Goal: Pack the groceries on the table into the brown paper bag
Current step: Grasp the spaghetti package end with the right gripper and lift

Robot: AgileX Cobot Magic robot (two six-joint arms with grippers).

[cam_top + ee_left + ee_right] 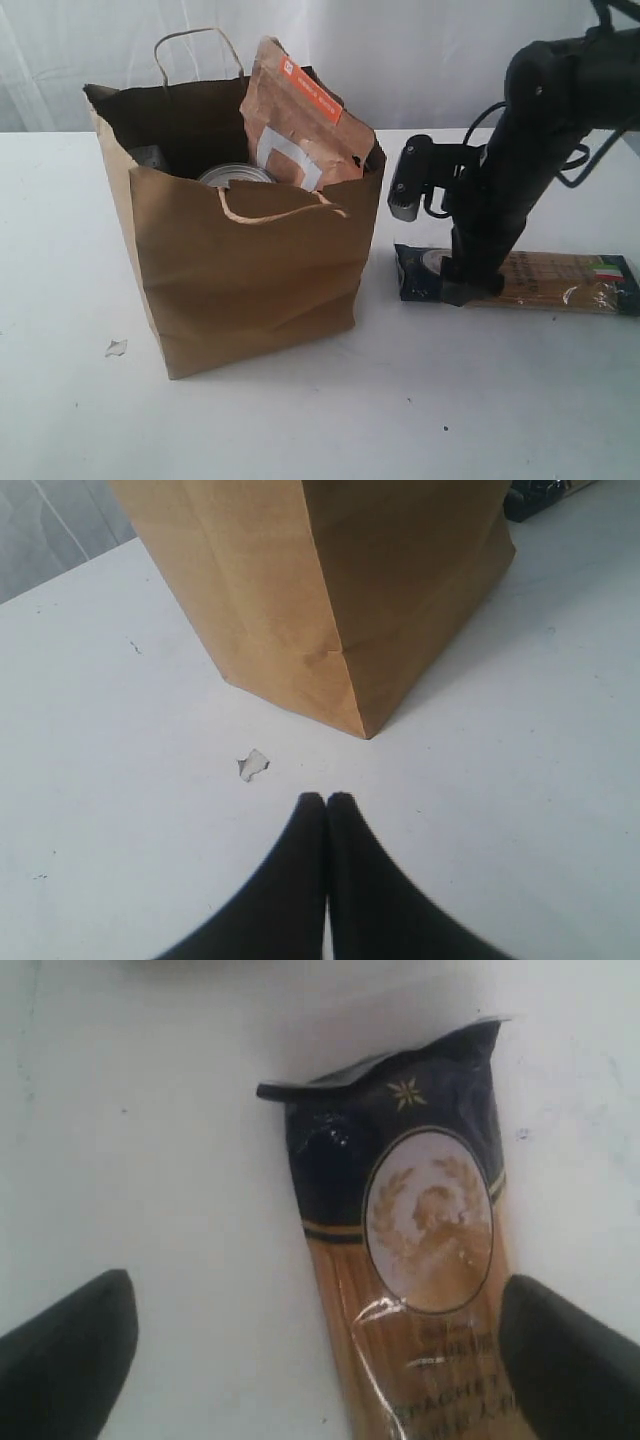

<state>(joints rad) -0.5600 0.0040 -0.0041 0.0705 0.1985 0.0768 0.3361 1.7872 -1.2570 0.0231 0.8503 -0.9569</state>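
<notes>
Right jaws wide over the dark-blue spaghetti packet (420, 1260) — arm (520, 170) steeply downward

I see the brown paper bag (250, 280) is dull, creased paper. The spaghetti packet (420, 1210) is shiny, crinkly plastic. The can (236, 174) top looks like shiny metal. The counter (420, 400) is smooth and dull.

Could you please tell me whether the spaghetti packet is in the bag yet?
Out: the spaghetti packet lies flat on the table beside the brown paper bag, not inside it.
</notes>
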